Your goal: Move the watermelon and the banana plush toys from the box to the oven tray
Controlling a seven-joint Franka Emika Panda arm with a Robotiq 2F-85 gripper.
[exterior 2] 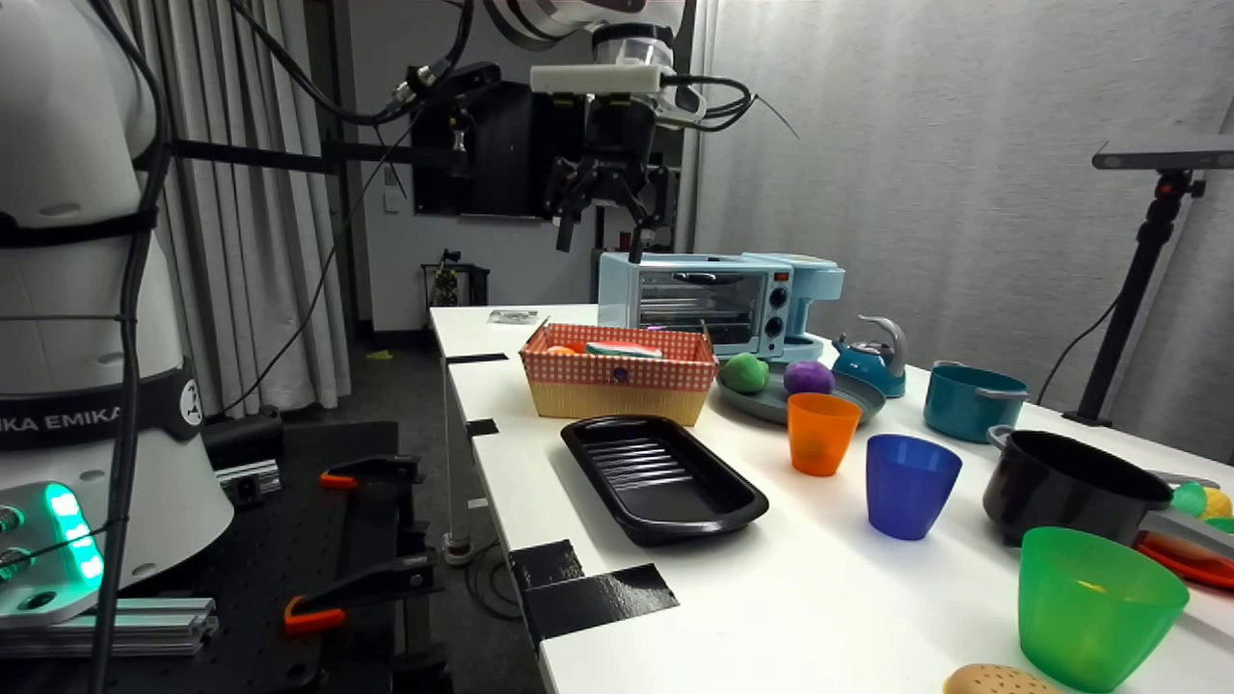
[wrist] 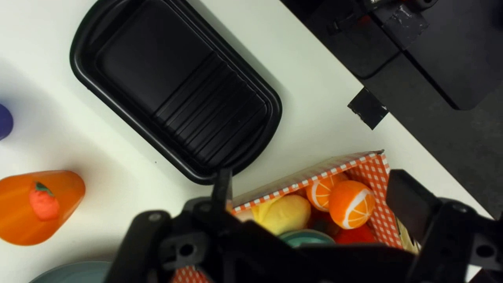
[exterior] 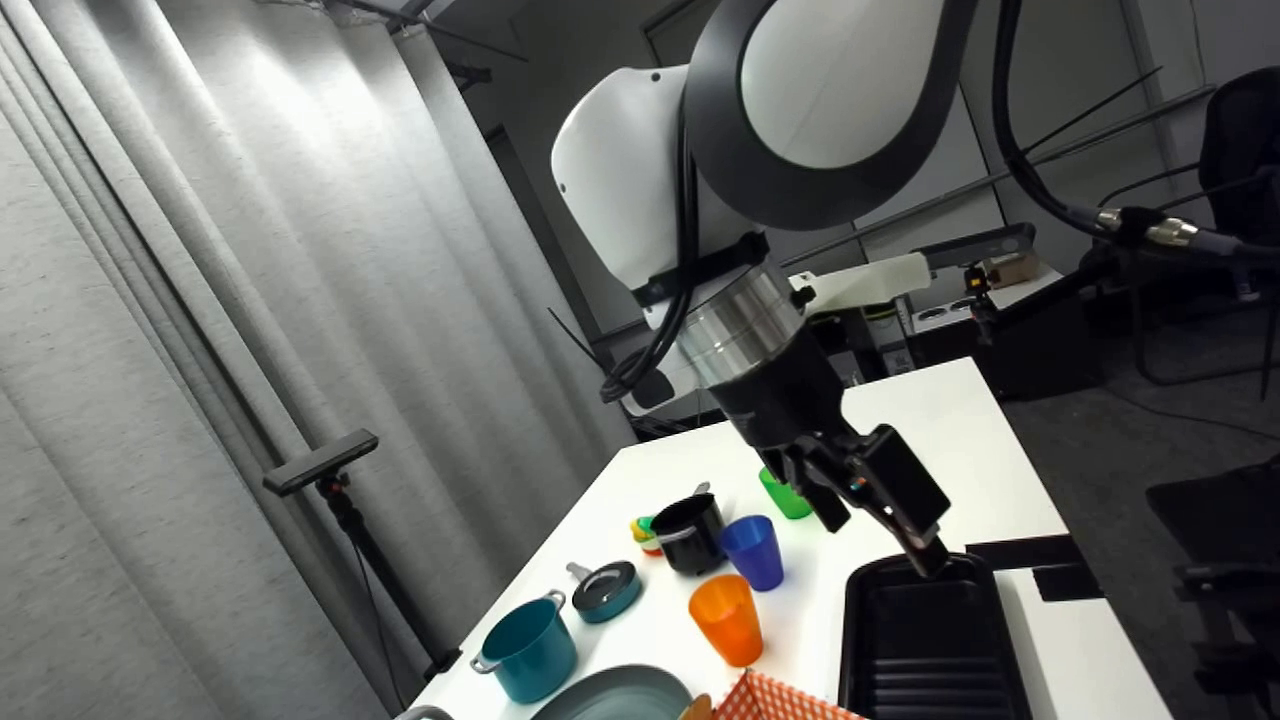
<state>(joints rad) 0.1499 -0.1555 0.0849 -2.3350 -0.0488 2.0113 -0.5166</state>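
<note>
In an exterior view the gripper [exterior: 880, 535] hangs in mid-air, jaws apart, and neither task toy is in the tray [exterior: 930, 620] yet. In an exterior view the watermelon [exterior 2: 625, 350] lies high in the box [exterior 2: 617, 397] — being plush, it should be light, soft and hard to harm, so we would pinch it across its middle — and a plate [exterior 2: 853, 390] holds a green toy [exterior 2: 745, 373] and a purple toy [exterior 2: 808, 378]. In the wrist view what we take for the banana [wrist: 285, 214] lies near the box's wall beside oranges [wrist: 352, 204], likely just as squashy and best gripped around mid-length, while the orange cup [wrist: 17, 208] holds a red toy [wrist: 45, 203].
</note>
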